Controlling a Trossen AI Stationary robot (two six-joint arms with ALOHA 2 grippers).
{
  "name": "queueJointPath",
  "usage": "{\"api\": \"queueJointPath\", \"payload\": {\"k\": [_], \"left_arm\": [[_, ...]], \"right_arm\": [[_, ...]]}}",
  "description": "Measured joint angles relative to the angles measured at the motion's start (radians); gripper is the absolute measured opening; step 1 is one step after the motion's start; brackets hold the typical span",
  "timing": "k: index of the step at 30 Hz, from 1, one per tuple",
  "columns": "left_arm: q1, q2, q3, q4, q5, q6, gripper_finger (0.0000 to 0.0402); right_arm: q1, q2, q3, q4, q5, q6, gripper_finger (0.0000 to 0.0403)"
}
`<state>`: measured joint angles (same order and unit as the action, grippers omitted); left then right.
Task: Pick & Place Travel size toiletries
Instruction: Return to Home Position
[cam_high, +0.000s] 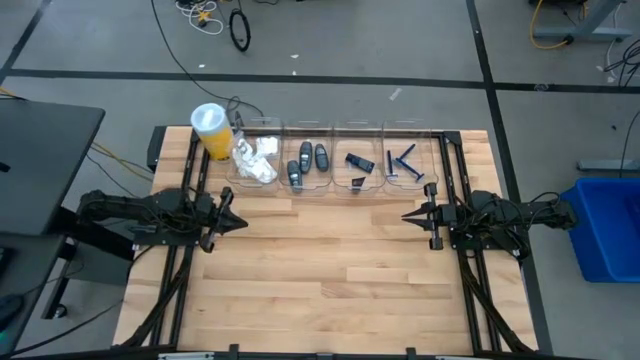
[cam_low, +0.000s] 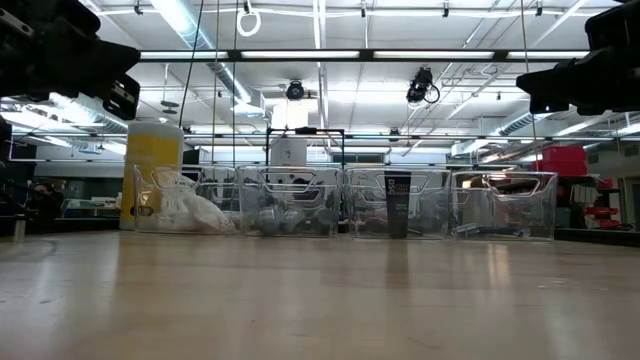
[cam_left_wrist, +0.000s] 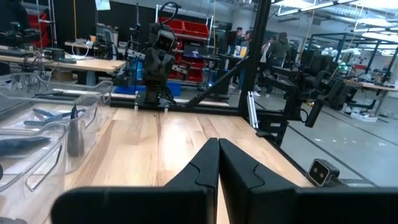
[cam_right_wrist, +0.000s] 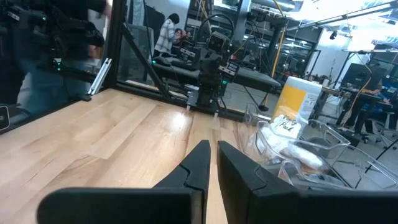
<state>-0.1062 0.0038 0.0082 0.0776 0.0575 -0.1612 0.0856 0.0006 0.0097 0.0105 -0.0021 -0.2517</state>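
Observation:
Four clear bins stand in a row along the table's far side. From the left they hold white packets (cam_high: 256, 157) (cam_right_wrist: 292, 148), dark grey oval pieces (cam_high: 307, 160), dark rectangular pieces (cam_high: 358, 164) (cam_low: 398, 203) and blue razors (cam_high: 404, 165) (cam_left_wrist: 55, 115). My left gripper (cam_high: 243, 222) (cam_left_wrist: 219, 143) hovers shut over the bare table, nearer than the packet bin. My right gripper (cam_high: 405, 215) (cam_right_wrist: 212, 146) hovers shut, nearer than the razor bin. The two point toward each other, and neither touches anything.
A tall yellow cylinder with a white lid (cam_high: 210, 130) (cam_low: 152, 172) (cam_right_wrist: 297, 99) stands at the left end of the bin row. The wooden table (cam_high: 320, 280) lies open between and in front of the grippers. A blue bin (cam_high: 610, 225) sits on the floor to the right.

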Motion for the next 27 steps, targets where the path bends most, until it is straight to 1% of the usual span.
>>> {"api": "queueJointPath", "payload": {"k": [27], "left_arm": [[0.000, 0.010, 0.000, -0.004, 0.003, 0.000, 0.0015]], "right_arm": [[0.000, 0.000, 0.000, 0.000, 0.000, 0.000, 0.0040]]}}
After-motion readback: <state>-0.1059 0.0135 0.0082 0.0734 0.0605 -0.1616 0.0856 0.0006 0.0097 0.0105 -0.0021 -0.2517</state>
